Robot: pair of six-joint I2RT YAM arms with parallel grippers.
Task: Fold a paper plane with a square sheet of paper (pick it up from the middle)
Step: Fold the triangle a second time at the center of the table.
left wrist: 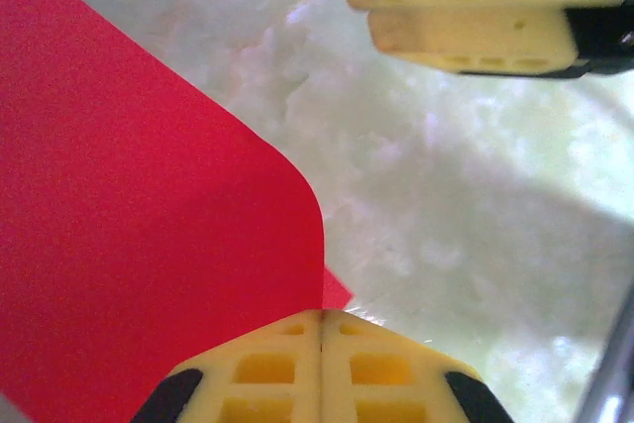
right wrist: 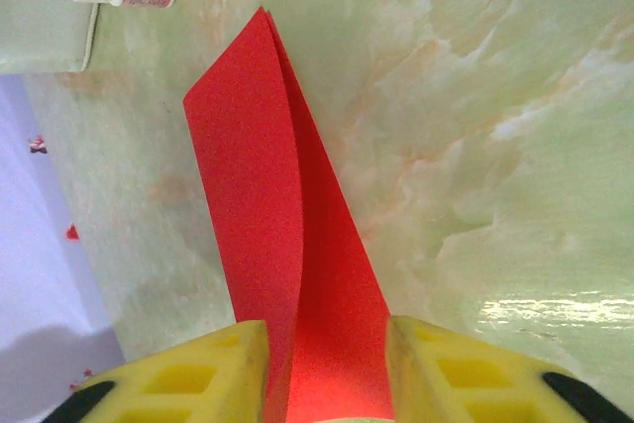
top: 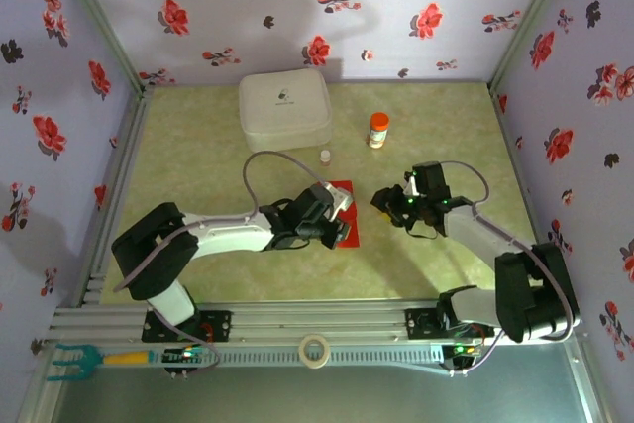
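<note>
Was mid-fold, with left gripper (left wrist: 322,329) clamped on the square sheet of paper (left wrist: 149,245), right gripper (right wrist: 327,329) open beside it. Probably needed the crease pressed next.

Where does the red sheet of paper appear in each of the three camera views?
Top external: the square sheet of paper lies mid-table, under the left tool.
Left wrist: the paper covers the left side, pinched at bottom.
Right wrist: the paper runs up the centre from the bottom edge.
Shared landmark: the marbled green table.
</note>
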